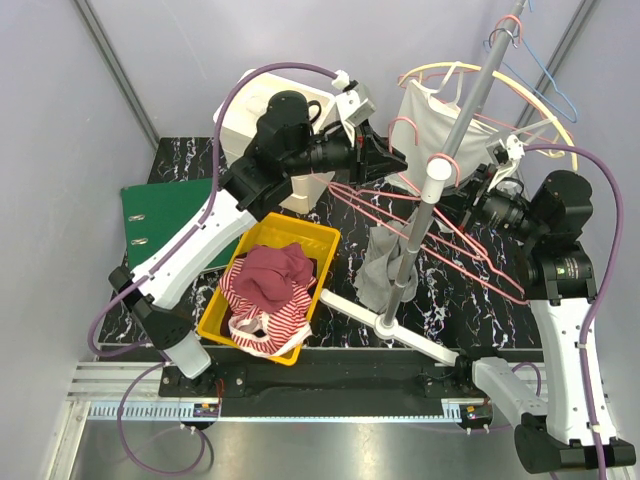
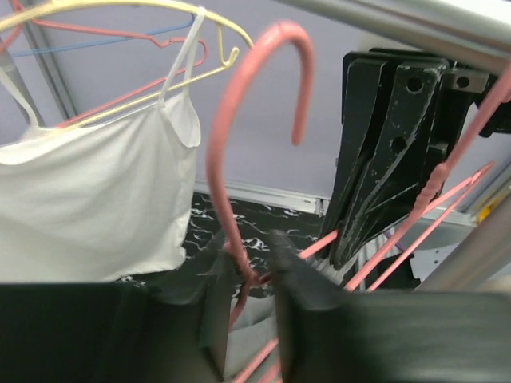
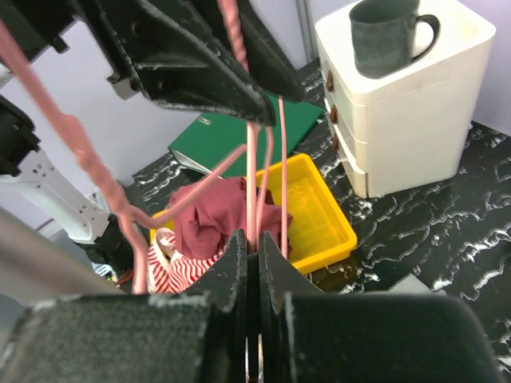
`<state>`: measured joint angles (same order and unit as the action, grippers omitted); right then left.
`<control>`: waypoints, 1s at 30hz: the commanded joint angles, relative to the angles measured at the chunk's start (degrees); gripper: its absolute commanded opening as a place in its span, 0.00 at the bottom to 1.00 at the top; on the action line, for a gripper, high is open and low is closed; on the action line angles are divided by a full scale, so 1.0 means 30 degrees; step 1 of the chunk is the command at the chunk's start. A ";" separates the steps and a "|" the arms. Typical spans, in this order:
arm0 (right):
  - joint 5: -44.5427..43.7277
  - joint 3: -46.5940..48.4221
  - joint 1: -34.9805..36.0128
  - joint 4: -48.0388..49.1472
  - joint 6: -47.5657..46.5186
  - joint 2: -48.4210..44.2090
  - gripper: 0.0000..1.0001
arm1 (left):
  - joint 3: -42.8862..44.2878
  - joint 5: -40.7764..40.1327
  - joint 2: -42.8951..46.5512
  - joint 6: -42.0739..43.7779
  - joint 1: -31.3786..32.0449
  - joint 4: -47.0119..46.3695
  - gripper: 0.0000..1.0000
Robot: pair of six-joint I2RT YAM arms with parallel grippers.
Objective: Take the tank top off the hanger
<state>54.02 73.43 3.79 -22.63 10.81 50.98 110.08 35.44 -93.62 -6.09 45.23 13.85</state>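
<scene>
A grey tank top point(image 1: 383, 265) lies limp on the table beside the rack pole point(image 1: 452, 140). In the left wrist view its grey cloth point(image 2: 255, 322) shows below the jaws. My left gripper point(image 1: 385, 160) point(image 2: 251, 247) straddles the twisted neck under the pink hook point(image 2: 239, 120). The neck lies against the left finger and a gap shows on the right, so the gripper is open. From the right, my right gripper point(image 1: 470, 195) point(image 3: 251, 239) is shut on a pink hanger wire point(image 3: 251, 159).
A white tank top point(image 1: 430, 125) point(image 2: 88, 191) hangs on a yellow hanger at the back. The yellow bin point(image 1: 215, 320) point(image 3: 319, 215) holds maroon and red-striped clothes. A white drawer unit point(image 1: 245, 115) carries a mug point(image 3: 383, 36). A green folder point(image 1: 165, 210) lies at the left.
</scene>
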 commanded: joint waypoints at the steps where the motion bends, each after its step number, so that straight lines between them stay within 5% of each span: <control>1: 0.0044 -0.0070 -0.0005 0.0777 0.0059 -0.0528 0.01 | 0.1332 0.0202 -0.0432 -0.0198 -0.0048 0.0334 0.07; 3: -0.1303 -0.0305 -0.0034 0.0573 0.0205 -0.0821 0.06 | 0.1305 -0.0385 -0.0199 -0.0169 -0.0048 0.0628 0.00; 6: -0.3088 -0.0948 -0.0034 0.0251 0.0701 -0.1231 0.28 | 0.1186 -0.1526 0.0299 0.0532 0.0155 0.1154 0.00; 7: -0.3732 -0.1067 -0.0034 0.0075 0.0820 -0.1348 0.43 | 0.1158 -0.2546 0.0445 0.1115 0.0215 0.1678 0.00; 14: -1.0061 -0.1390 -0.0034 -0.2820 0.1173 -0.2693 0.79 | 0.1449 -0.6068 0.1413 0.4573 0.0947 0.4141 0.00; 21: -1.2001 -0.0220 -0.0034 -0.4496 0.0148 -0.3722 0.91 | 0.0045 -0.6952 0.3520 1.0373 0.1856 0.5489 0.00; 30: -1.2001 -0.0189 -0.0063 -0.5170 -0.0263 -0.3868 0.95 | 0.3939 -0.7446 0.2059 1.3864 0.1827 1.3164 0.00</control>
<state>19.51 71.57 3.64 -36.99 11.29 39.31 117.78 15.94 -85.71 29.43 50.89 44.47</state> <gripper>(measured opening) 0.941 0.048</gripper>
